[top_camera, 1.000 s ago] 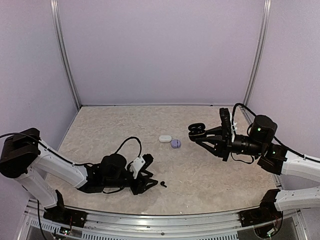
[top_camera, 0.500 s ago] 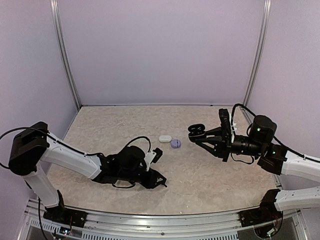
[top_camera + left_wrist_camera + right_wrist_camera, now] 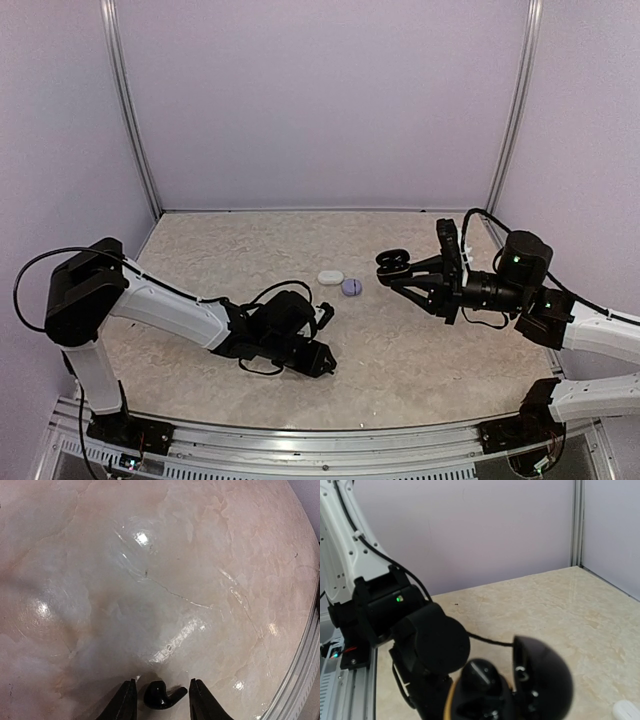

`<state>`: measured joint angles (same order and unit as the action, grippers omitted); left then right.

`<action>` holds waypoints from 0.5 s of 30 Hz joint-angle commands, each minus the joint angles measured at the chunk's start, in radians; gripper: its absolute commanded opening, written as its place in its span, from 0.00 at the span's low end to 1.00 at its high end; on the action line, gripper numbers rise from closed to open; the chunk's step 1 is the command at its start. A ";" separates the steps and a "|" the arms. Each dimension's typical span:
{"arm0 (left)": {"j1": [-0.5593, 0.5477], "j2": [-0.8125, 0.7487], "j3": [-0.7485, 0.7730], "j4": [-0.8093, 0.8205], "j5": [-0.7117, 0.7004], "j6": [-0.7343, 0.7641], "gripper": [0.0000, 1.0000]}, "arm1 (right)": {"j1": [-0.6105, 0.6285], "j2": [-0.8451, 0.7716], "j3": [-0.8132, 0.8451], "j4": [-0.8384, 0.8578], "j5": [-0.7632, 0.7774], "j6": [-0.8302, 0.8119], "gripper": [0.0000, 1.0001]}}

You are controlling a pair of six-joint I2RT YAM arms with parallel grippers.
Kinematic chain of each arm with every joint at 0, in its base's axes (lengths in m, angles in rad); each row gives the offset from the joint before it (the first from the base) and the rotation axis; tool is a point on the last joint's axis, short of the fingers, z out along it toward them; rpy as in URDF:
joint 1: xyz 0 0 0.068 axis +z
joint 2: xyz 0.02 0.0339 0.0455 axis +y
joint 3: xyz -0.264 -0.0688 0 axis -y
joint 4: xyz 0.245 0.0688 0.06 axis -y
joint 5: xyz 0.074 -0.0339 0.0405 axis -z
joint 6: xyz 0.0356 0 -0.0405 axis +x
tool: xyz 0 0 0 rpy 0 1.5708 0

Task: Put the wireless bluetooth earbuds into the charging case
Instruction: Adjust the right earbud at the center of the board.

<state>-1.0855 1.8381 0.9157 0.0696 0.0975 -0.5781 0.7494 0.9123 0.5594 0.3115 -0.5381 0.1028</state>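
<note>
Between the left jaws lies a black earbud (image 3: 161,694).

Beige marbled table (image 3: 420,350). Black earbud (image 3: 160,695) lies flat between left gripper (image 3: 162,682) fingers. White case (image 3: 330,277) and lavender case (image 3: 351,287) sit side by side, well beyond that gripper.

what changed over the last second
The left tool swept rightward to the black earbud and now straddles it, jaws apart, nothing gripped yet. The right tool kept the open black case aloft; the white case and lavender case stayed put.
</note>
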 commanded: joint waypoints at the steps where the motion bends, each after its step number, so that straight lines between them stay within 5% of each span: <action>1: -0.002 0.029 0.038 -0.059 -0.004 -0.016 0.37 | -0.012 -0.018 0.024 -0.002 0.004 -0.006 0.00; 15: -0.056 0.087 0.163 -0.066 0.070 0.198 0.34 | -0.012 -0.015 0.022 0.004 0.001 -0.005 0.00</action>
<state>-1.1145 1.8992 1.0130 0.0254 0.1356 -0.4984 0.7494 0.9115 0.5594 0.3027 -0.5377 0.0998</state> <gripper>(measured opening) 0.346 0.233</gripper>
